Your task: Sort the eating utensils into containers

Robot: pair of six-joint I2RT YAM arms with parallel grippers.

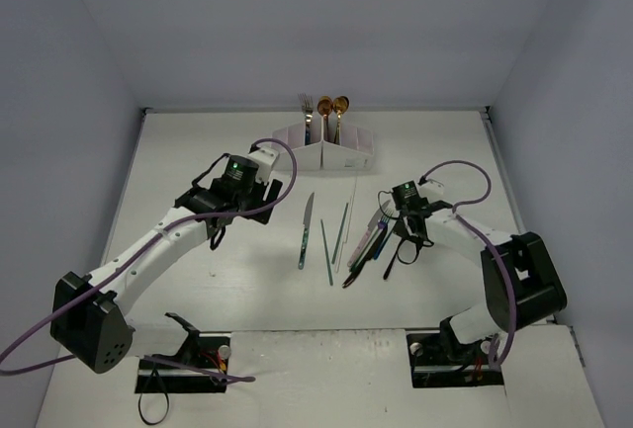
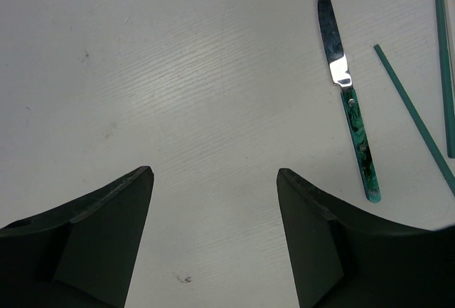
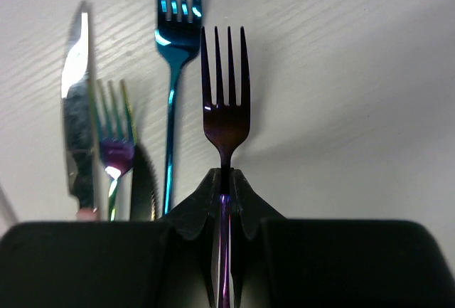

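Observation:
The white organiser box [image 1: 326, 156] stands at the back with a fork and two copper spoons [image 1: 331, 109] upright in it. My right gripper [image 3: 225, 180] is shut on the neck of a dark purple fork [image 3: 225, 102], tines pointing forward, above a blue fork [image 3: 174, 45], an iridescent fork [image 3: 114, 151] and a silver knife [image 3: 77, 109]. In the top view it [image 1: 391, 213] hangs over the utensil pile [image 1: 368, 248]. My left gripper [image 2: 215, 180] is open and empty over bare table; a teal-handled knife [image 2: 348, 94] and teal chopsticks [image 2: 416, 116] lie to its right.
In the top view the knife [image 1: 306, 230] and chopsticks [image 1: 336, 235] lie mid-table between the arms. A thin pale stick [image 1: 351, 211] lies beside them. White walls close the table on three sides.

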